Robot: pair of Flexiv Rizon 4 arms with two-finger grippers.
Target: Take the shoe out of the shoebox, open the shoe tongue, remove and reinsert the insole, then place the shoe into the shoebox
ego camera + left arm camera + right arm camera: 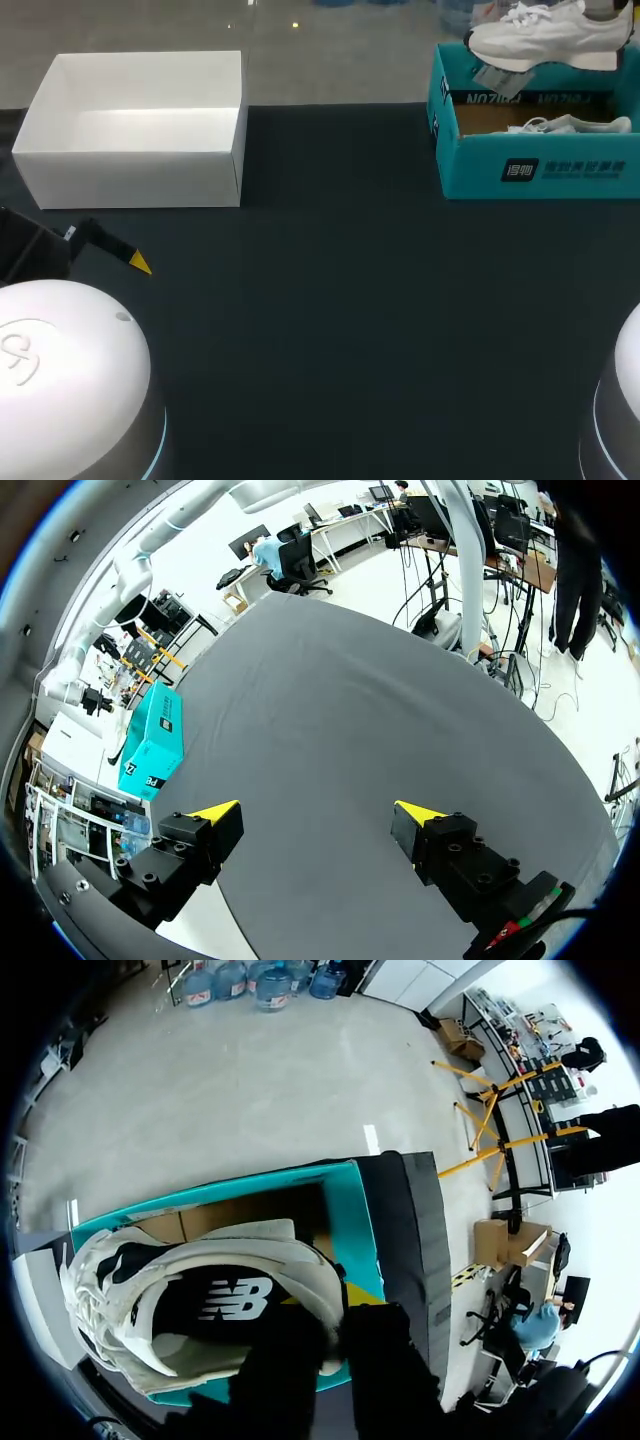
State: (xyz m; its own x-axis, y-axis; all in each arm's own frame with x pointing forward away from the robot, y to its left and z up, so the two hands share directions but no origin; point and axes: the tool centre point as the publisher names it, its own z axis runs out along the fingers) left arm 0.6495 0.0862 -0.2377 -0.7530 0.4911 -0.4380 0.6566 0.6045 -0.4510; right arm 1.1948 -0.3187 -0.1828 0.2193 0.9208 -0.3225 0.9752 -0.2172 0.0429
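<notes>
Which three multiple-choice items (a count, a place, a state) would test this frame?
1. Boxes on the dark table: A one, B two, C three.
2. The white lace-up sneaker is: A flat on the table, B raised over the teal cardboard shoebox, C under the table.
3. The left tool is: A open and empty, B shut on a shoe, C shut on an insole.
Answers: 1 B, the shoebox plus an open white cardboard box; 2 B, it hangs above the shoebox's opening; 3 A, its yellow tips stand wide apart.
</notes>
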